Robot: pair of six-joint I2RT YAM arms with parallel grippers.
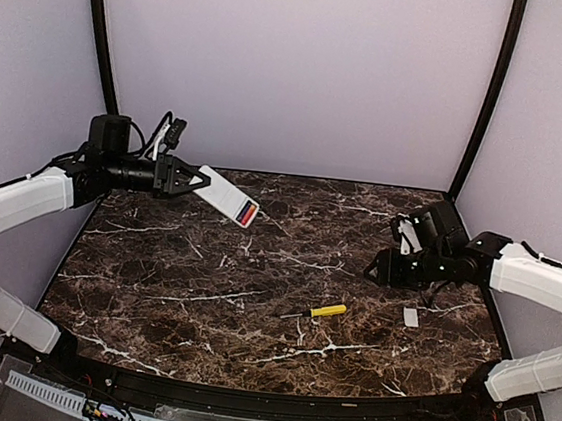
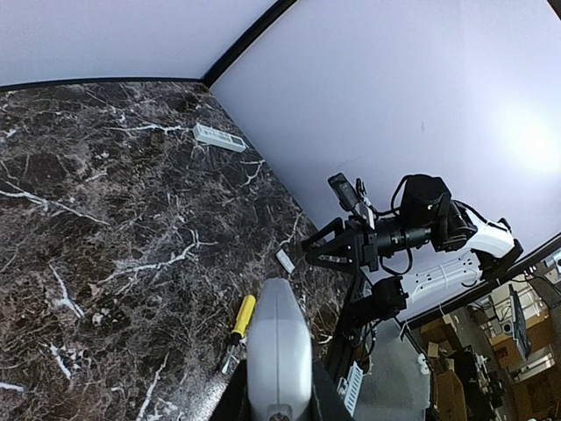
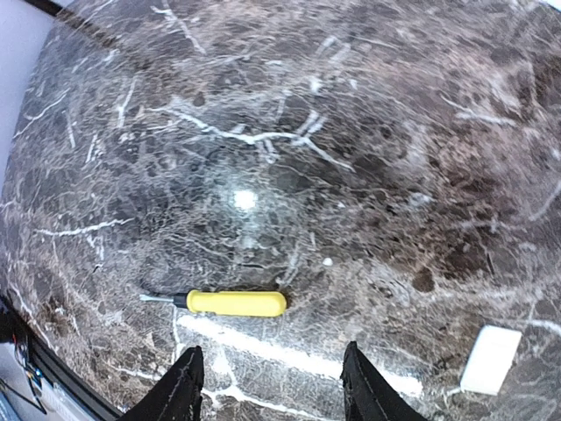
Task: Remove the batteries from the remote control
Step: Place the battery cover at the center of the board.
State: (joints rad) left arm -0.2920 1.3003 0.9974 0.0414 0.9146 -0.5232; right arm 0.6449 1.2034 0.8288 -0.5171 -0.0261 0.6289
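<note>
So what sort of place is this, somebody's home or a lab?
Most likely a lab test cell, not a home: plain lilac panels and black poles enclose a marble-patterned table, and the left wrist view shows a cluttered workroom beyond its edge.
</note>
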